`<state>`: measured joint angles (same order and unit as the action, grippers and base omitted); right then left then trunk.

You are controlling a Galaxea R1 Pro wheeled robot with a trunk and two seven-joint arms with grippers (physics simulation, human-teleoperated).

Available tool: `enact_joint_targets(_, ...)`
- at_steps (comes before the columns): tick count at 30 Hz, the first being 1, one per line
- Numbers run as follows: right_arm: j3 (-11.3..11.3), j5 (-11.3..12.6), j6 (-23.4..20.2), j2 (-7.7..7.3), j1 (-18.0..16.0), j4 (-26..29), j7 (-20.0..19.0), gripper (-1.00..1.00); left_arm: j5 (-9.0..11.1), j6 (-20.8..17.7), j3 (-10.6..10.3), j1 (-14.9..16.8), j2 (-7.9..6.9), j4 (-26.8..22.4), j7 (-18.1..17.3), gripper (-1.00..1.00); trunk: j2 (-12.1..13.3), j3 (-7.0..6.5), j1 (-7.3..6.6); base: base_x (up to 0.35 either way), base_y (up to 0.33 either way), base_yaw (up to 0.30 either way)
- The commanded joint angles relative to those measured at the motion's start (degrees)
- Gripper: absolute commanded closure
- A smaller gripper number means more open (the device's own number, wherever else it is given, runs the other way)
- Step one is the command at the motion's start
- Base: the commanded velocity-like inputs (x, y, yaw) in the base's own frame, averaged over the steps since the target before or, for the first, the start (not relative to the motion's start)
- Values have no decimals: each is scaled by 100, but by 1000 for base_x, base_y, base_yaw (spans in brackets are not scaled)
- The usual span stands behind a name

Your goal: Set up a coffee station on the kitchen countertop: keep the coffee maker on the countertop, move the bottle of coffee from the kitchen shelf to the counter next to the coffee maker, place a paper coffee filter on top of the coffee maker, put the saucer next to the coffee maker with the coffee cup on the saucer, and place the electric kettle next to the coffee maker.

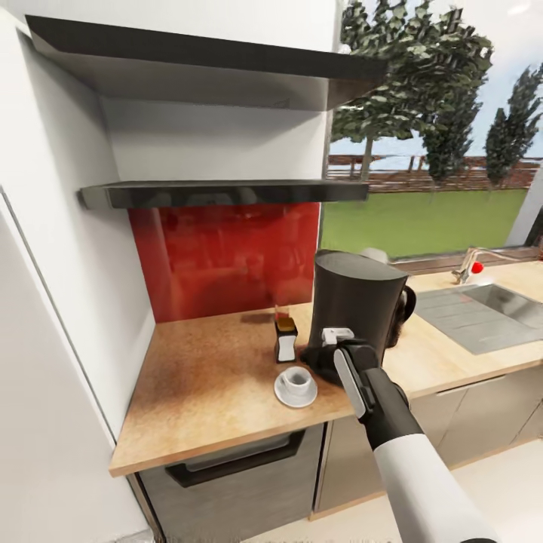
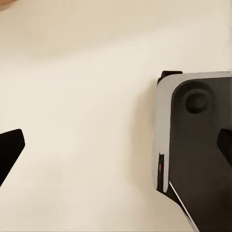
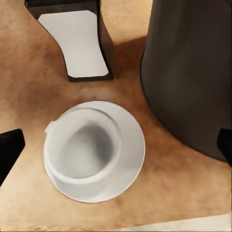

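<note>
- The right gripper, jaws apart and empty, hovers by the coffee maker.
- On the surface, the coffee cup sits on the saucer at the maker's 7 o'clock; the bottle of coffee stands at 9.
- No filter visible atop; the electric kettle seems placed behind.
- Left jaws: apart.

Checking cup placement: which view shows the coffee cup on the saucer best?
The right wrist view: the coffee cup sits large and close on the saucer, its rim and inside plain, beside the bottle of coffee. The head view shows the same cup small on the kitchen countertop. The left wrist view faces a pale surface.
</note>
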<state>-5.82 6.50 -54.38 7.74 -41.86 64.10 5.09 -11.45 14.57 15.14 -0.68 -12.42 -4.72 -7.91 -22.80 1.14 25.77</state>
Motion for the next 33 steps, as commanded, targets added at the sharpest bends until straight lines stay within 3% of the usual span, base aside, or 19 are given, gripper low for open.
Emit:
enact_joint_targets(1,-7,57,-19,-1,-6,-2,53,-100,-52,9,50,-2,-1,-11,-22,-100,-12,4,1,-282,-188,0)
enact_joint_targets(8,-7,62,-14,-6,-6,-25,46,-100,-51,-3,65,-1,-3,-17,-22,-100,-12,-14,1,-307,-89,0)
enact_joint_targets(14,-7,60,-14,-9,-3,-31,45,-100,-49,-7,76,2,-4,-18,-19,-100,-12,-15,1,-311,140,-13)
enact_joint_targets(24,-6,54,-19,-16,-4,-478,37,-100,-42,-3,89,6,-6,-20,-18,-100,-12,-31,1,-73,58,-234)
enact_joint_targets(30,-7,27,36,-46,-1,-1408,52,-100,-44,7,85,5,-6,-20,-20,-100,-12,-42,1,-1,1,-261)
enact_joint_targets(33,-7,15,495,-94,-2,-2104,40,-100,-44,10,78,6,-6,-20,-21,-100,-12,-43,1,0,0,-264)
